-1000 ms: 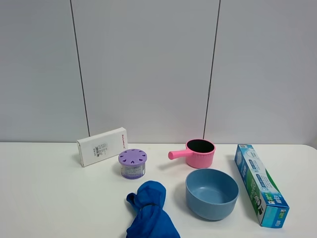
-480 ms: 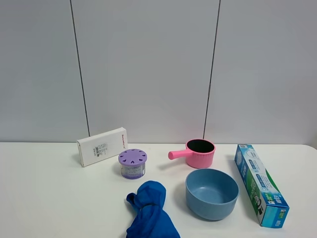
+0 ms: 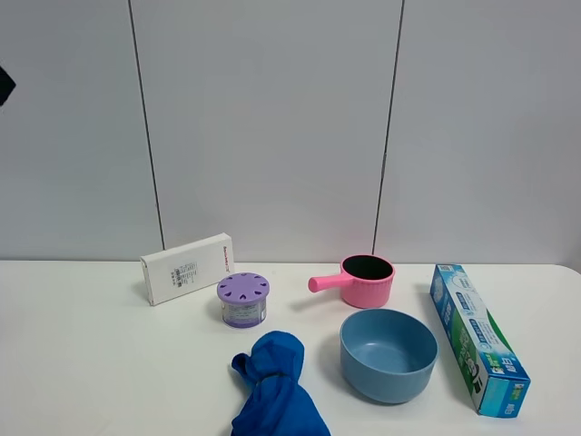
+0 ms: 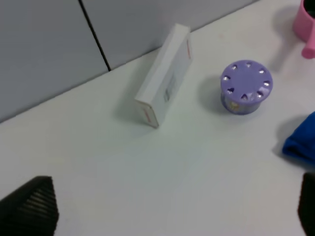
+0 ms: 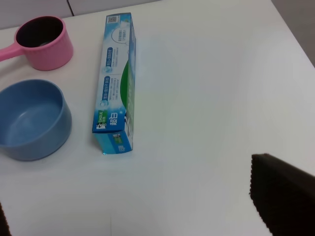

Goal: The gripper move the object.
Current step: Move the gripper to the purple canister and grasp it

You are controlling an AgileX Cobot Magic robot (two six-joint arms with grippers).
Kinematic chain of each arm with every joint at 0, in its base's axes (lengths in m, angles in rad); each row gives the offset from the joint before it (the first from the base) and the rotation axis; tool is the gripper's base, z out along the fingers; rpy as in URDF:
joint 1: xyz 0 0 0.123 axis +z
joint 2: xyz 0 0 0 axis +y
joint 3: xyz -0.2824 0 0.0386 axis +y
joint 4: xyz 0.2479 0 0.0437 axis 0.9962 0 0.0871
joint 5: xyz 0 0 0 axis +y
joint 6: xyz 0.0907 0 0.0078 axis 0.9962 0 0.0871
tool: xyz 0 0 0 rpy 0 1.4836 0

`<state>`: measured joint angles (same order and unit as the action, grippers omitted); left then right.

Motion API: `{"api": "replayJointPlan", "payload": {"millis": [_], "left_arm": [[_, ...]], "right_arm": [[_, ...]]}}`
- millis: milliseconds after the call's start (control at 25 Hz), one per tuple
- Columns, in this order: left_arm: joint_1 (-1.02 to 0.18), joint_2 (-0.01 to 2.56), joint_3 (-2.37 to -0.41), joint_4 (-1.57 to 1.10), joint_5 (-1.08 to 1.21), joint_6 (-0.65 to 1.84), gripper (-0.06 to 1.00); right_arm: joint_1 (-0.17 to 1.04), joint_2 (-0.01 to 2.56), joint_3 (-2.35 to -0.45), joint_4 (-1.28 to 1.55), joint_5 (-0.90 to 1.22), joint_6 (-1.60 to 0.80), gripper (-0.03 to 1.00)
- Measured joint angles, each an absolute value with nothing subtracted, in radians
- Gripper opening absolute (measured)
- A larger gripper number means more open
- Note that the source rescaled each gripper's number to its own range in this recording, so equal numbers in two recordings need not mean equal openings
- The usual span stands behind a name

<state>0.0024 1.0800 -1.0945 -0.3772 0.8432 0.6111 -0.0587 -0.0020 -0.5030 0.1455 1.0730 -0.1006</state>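
The object, a small round canister (image 3: 243, 299) with a lilac lid pierced by petal-shaped holes, stands on the white table between a white box and a blue cloth. It also shows in the left wrist view (image 4: 245, 87). My left gripper (image 4: 167, 216) is open and empty, high above the table and well short of the canister. Its black fingertips (image 4: 32, 206) show only at the frame's corners. My right gripper (image 5: 142, 216) is open and empty above the table's right part, both fingertips (image 5: 283, 201) in view, the left one only as a sliver. Only a black scrap of an arm (image 3: 4, 84) shows in the exterior view.
A white box (image 3: 187, 269) stands behind and left of the canister. A blue cloth (image 3: 275, 386) lies in front of it. A pink saucepan (image 3: 367, 280), a blue bowl (image 3: 388, 353) and a long toothpaste box (image 3: 477, 338) stand to the right.
A black piece of an arm has come into the exterior view at the upper left edge. Nothing on the table has moved.
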Motion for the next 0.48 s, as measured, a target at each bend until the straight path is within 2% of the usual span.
{"api": "replayJointPlan", "payload": {"millis": [200,480], "left_arm": [[-0.06,1.162,-1.171,-0.403,0.836,0.714,1.0],[-0.231,1.305,-1.311,-0.408,0.827,0.725,1.0]], "right_arm": [[-0.059,-0.002,-0.503,0.146,1.073,-0.101,1.0],[-0.059,-0.002,-0.503,0.146,1.073,-0.101,1.0]]}}
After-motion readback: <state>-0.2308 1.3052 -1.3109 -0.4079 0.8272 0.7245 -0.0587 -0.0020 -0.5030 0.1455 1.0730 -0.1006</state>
